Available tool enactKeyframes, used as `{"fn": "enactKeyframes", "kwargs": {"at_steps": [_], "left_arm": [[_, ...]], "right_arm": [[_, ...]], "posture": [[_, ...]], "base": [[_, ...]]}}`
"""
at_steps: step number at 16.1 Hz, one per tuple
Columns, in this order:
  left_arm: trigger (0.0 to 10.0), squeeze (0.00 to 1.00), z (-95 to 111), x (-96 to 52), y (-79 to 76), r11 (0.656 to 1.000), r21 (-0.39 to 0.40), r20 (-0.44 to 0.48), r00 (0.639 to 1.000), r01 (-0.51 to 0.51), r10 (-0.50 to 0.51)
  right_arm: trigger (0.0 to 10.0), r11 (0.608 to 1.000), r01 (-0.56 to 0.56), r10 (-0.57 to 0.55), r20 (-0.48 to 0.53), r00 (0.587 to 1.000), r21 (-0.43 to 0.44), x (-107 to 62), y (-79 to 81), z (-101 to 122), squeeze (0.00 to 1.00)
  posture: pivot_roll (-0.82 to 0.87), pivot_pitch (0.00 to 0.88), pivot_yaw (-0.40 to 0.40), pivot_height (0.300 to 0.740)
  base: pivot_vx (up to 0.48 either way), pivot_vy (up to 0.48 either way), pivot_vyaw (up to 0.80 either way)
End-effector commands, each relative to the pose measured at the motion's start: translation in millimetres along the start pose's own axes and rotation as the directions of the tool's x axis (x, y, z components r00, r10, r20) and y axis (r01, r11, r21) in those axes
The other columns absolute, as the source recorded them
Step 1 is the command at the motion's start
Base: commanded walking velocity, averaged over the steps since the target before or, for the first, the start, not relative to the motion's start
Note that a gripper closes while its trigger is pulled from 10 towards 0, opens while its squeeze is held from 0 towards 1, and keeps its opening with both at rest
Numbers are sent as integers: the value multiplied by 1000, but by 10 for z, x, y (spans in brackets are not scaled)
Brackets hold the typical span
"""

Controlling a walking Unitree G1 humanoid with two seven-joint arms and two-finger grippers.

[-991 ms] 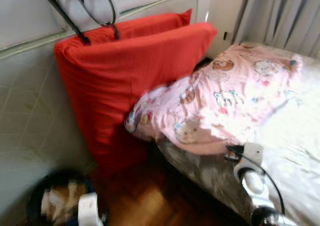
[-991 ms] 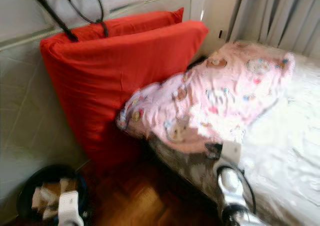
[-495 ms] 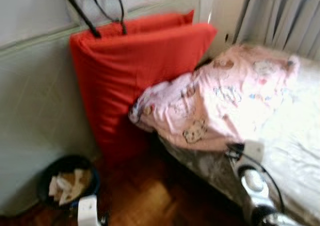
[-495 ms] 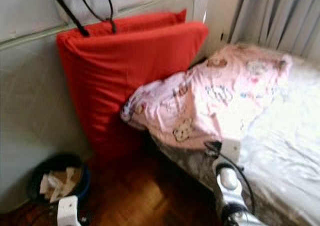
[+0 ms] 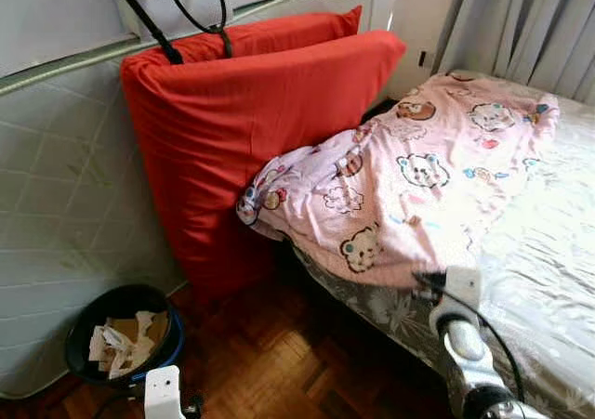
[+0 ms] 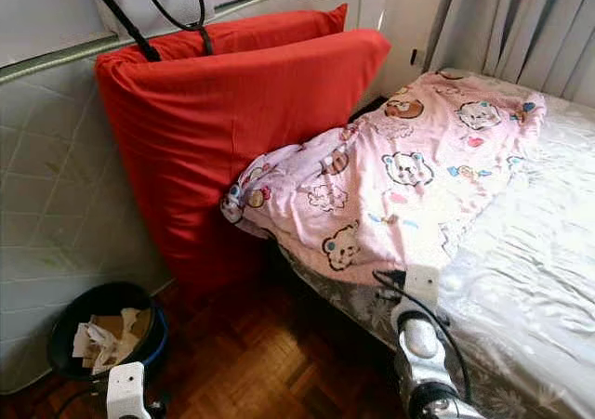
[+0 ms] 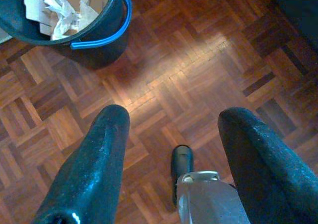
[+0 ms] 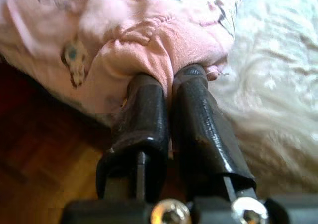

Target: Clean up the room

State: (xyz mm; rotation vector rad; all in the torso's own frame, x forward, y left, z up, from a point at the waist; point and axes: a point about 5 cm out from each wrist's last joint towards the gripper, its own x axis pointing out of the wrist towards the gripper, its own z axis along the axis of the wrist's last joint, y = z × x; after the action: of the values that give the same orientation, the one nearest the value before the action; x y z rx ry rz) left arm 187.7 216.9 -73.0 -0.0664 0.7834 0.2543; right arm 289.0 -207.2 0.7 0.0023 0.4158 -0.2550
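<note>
And here's the pink blanket point(image 5: 409, 177), printed with little bears and animals, lying rumpled in a diagonal heap across the bed point(image 5: 548, 252), its upper end up toward two o'clock near the curtains point(image 5: 521, 19) and its lower corner spilling off the mattress edge at about nine o'clock, bunched against the red cushions point(image 5: 242, 131). By the look of it the tidying is only getting going: the blanket is not spread or folded, the pale sheet under it is wrinkled, and the two cushions stand propped against an upright quilted mattress point(image 5: 56, 205) by the wall. The right gripper point(image 8: 171, 82) is right on the job, its fingers pressed together with a fold of the blanket's near hem pinched between the tips, down at five o'clock on the bed edge, where the right arm point(image 5: 462, 331) reaches in. So the grip appears made; the pulling and straightening is all to come, I'd judge. The left gripper point(image 7: 174, 134) hangs low at seven o'clock, fingers spread wide apart and holding nothing, over the parquet floor point(image 7: 198, 60). Just beside it sits a dark bucket point(image 5: 121, 331) with a blue handle, stuffed with crumpled paper and cardboard scraps, tucked at the foot of the upright mattress. Black cables point(image 5: 177, 10) dangle above the cushions at eleven o'clock.
</note>
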Motion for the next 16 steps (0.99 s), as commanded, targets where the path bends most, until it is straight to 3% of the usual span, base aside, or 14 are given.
{"fn": "enactKeyframes", "kwargs": {"at_steps": [1, 3, 6, 7, 8, 16], "left_arm": [[10000, 0, -26, -4, 27, 1000, 12, -21, 1000, -6, 6], [10000, 0, -24, -3, 29, 1000, 10, -19, 1000, -6, 7], [10000, 0, -22, -3, 31, 1000, 11, -18, 1000, -7, 7], [10000, 0, -22, -3, 31, 1000, 11, -18, 1000, -7, 7], [10000, 0, -21, -3, 31, 1000, 12, -18, 1000, -7, 7], [10000, 0, -21, -2, 33, 1000, 12, -20, 1000, -6, 7]], "right_arm": [[10000, 1000, 8, -8, -26, 1000, -15, -7, -27, -42, 0], [10000, 999, -11, 2, -181, 983, -51, -99, -59, -331, 0], [10000, 998, -31, 16, -251, 968, -57, -177, -68, -500, 0], [10000, 998, -35, 18, -259, 966, -59, -186, -67, -519, 439], [10000, 997, -36, 18, -268, 963, -62, -198, -70, -542, 761], [10000, 994, -65, 31, -358, 933, -83, -320, -108, -765, 690]], "posture": [[-69, 0, 6, 740], [-72, 0, 8, 740], [-70, 0, 10, 740], [-70, 0, 10, 740], [-70, 0, 10, 740], [-71, 0, 10, 740]], "base": [[0, 0, 0], [0, 0, 0], [0, 0, 0], [0, 0, 0], [0, 0, 0], [0, 0, 0]]}}
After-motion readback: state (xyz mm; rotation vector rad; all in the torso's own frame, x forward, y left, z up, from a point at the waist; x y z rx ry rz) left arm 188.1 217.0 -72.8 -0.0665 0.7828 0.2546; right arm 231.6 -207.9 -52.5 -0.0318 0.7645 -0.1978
